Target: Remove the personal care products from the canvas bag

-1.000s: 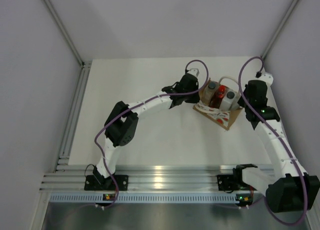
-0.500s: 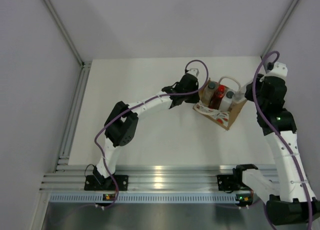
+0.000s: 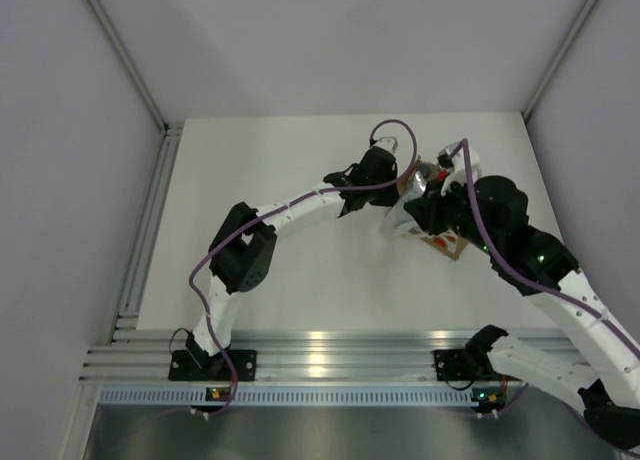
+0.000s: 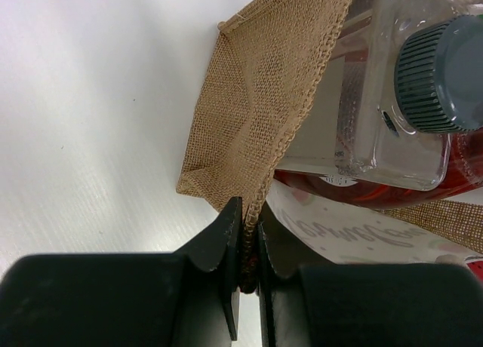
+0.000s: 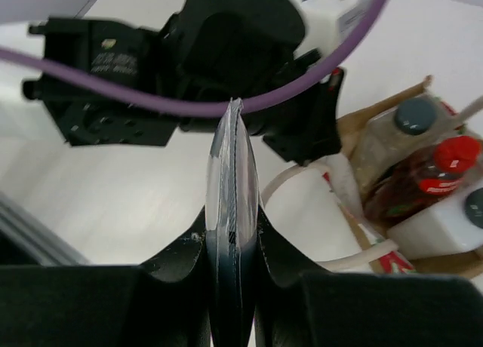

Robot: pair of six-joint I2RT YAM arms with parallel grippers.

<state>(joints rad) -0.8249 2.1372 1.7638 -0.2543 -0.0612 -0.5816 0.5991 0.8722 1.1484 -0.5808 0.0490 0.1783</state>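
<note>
The canvas bag (image 3: pixel 447 245) stands at the back of the table, partly under my right arm. My left gripper (image 4: pixel 249 228) is shut on the bag's woven rim (image 4: pixel 256 83). Inside the bag are the clear bottle with a grey cap (image 5: pixel 413 115), the red bottle (image 5: pixel 445 162) and the white bottle (image 5: pixel 445 226). The clear bottle (image 4: pixel 377 113) also shows in the left wrist view, with the red bottle (image 4: pixel 423 190) under it. My right gripper (image 5: pixel 232 234) is shut on the small grey tapered pouch (image 5: pixel 232 173), held edge-on above the table beside the bag.
The left arm's wrist (image 5: pixel 226 53) and a purple cable (image 5: pixel 189 102) lie just beyond the pouch. The bag's white handles (image 5: pixel 362 253) loop out toward my right gripper. Grey walls close the table at the back and both sides.
My right arm has swung from the bag's right side up and across to the left, over the bag, with the grey pouch in its jaws. The left arm has not moved.
</note>
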